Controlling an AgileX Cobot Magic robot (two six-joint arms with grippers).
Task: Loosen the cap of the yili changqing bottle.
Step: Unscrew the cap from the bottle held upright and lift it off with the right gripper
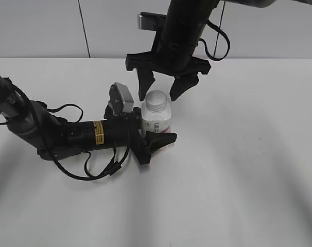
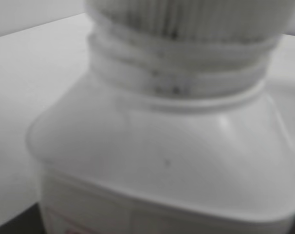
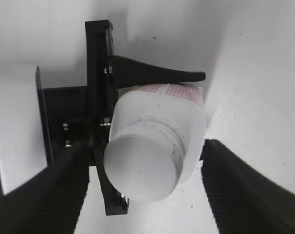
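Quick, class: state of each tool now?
Left tool: closed on the bottle.
Right tool: open above the cap, holding nothing.

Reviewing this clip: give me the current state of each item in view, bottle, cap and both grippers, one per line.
yili changqing bottle: upright on the table, clamped at its body by the left gripper.
cap: on the neck, no gap visible under it, untouched.
left gripper: lying low along the table, closed on the bottle's sides.
right gripper: open, pointing down, fingers either side of the cap, not touching it.
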